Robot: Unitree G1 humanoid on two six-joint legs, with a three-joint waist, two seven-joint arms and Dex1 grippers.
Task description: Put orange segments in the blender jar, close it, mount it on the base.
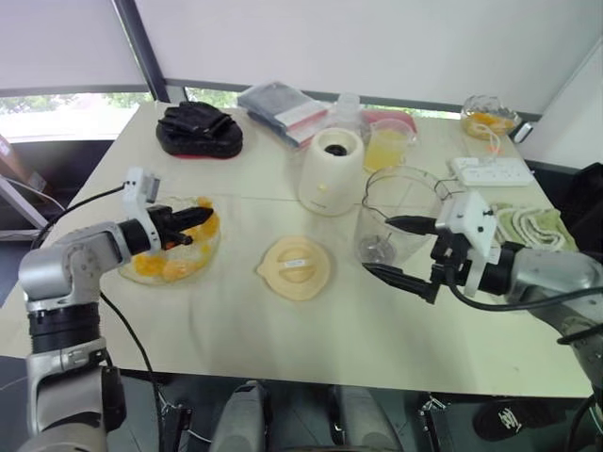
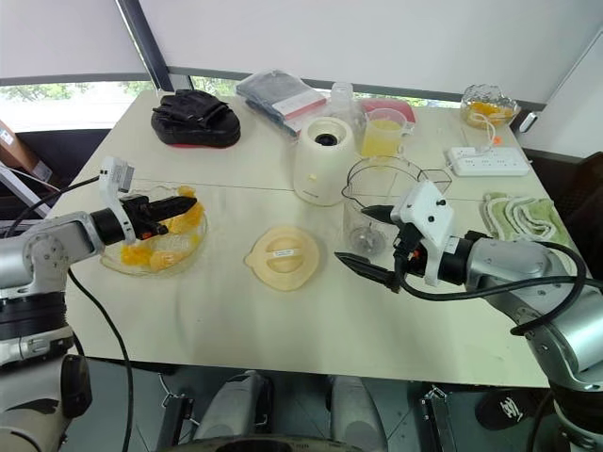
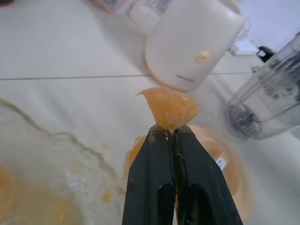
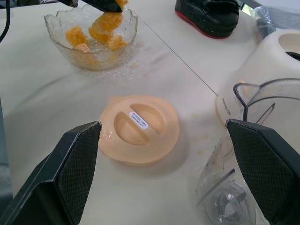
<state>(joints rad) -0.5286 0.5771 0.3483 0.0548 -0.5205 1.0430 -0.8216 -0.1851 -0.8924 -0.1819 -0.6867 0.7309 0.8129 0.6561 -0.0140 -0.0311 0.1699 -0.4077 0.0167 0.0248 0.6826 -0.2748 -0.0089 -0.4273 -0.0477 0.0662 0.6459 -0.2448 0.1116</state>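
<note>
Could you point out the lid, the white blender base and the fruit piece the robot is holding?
lid [image 1: 295,267], left eye view, its middle.
base [image 1: 329,174], left eye view, its front wall.
orange segment [image 3: 171,108], left wrist view, its flesh above the fingertips.

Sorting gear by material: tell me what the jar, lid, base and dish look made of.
Jar: clear plastic, probably; see-through wall, metal blade at the bottom.
Lid: matte cream plastic with a moulded grip and a sticker.
Base: smooth, slightly glossy cream plastic, by the look.
Dish: glass or clear plastic, can't tell which; scalloped rim, textured wall.
</note>
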